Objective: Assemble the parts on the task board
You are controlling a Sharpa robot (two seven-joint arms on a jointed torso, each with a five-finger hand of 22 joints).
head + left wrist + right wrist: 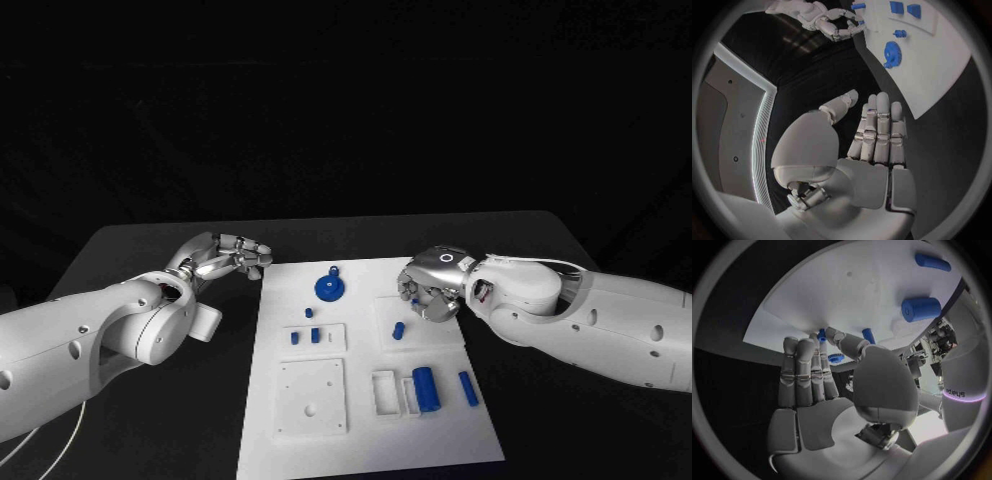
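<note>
Fingers point(807, 371) of right hand point(433, 285) straight, empty

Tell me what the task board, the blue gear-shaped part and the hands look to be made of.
Task board: probably matte white plastic, flat and even, without glare. Blue gear-shaped part: likely moulded or printed plastic, uniform saturated colour with a dull surface. Left hand and right hand: silvery, metal-looking segments with bright highlights; whether bare metal or coated plastic cannot be told.

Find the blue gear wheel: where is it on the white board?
In the head view, the blue gear wheel lies near the far edge of the white board, between the two robot hands, with small blue pegs just nearer the robot.
</note>
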